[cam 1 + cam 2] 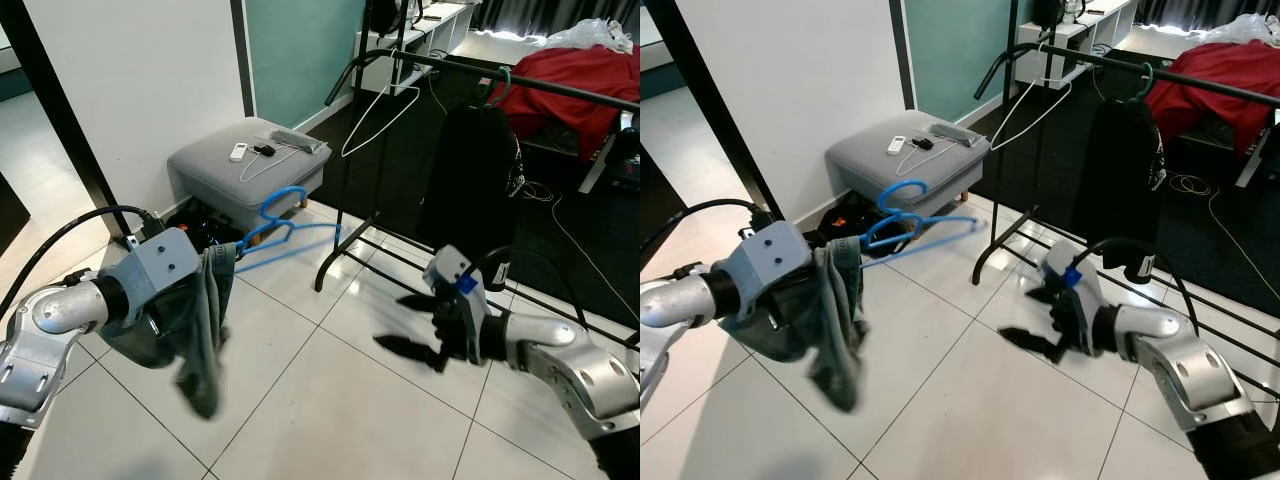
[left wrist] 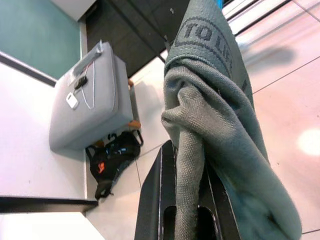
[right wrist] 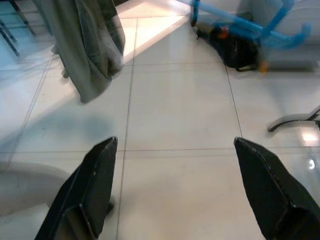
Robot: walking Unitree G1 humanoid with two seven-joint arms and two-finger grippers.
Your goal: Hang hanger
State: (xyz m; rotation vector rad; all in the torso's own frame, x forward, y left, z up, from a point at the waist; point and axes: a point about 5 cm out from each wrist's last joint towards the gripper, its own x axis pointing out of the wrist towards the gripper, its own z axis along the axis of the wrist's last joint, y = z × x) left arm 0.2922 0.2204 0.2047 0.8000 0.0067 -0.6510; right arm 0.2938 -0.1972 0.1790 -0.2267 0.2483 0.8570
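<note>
a room with a pale tiled floor [image 1: 330, 400], a white wall on the left and a grey ottoman [image 1: 245, 165] standing against it; on the ottoman's top lie a white remote [image 1: 237, 152] and a few small dark items. a dark bag [image 2: 112, 157] sits on the floor just beside the ottoman, what it holds cannot be told. a black clothes rack [image 1: 345, 200] stands behind, with a white wire hanger [image 1: 380, 115] and a black garment [image 1: 480, 165] hanging from its rail. the left gripper [image 1: 215, 265] is raised at the left, its fingers hidden under a grey-green cloth [image 1: 195, 340] draped over it; the blue hanger [image 1: 280, 225] sticks out from it toward the rack, well apart from the rail, and the gripper is clamped on the cloth. the right gripper [image 3: 175, 190] hovers high over the tiles near the rack's foot, its fingers [image 3: 95, 175] spread wide, holding nothing
</note>
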